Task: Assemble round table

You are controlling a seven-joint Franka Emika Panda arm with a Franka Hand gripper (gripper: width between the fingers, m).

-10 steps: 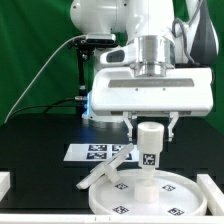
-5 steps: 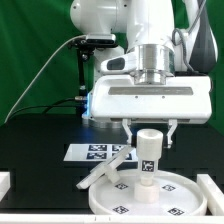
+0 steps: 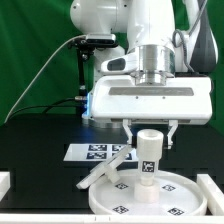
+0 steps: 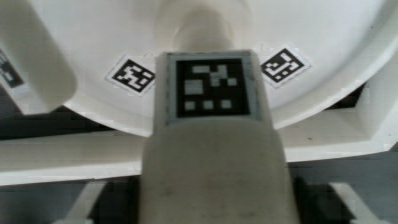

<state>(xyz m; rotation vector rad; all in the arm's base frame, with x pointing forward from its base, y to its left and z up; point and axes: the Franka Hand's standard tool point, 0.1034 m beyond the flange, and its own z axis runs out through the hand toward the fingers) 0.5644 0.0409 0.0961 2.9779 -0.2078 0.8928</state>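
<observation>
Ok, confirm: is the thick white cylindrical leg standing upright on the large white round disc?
Yes, the leg stands vertical inside the rim of the disc.

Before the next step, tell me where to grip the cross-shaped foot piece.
Probably its raised arm, from above: the cross-shaped foot piece leans tilted on the round disc rim, so that arm stands clear of the table.

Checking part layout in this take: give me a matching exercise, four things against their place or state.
1 leg
2 foot piece
3 round disc
4 marker board

A flat on the table behind the disc
B upright on the disc
C tilted at the disc's edge
D flat, nearest the camera

Pairs: 1-B, 2-C, 3-D, 4-A
</observation>
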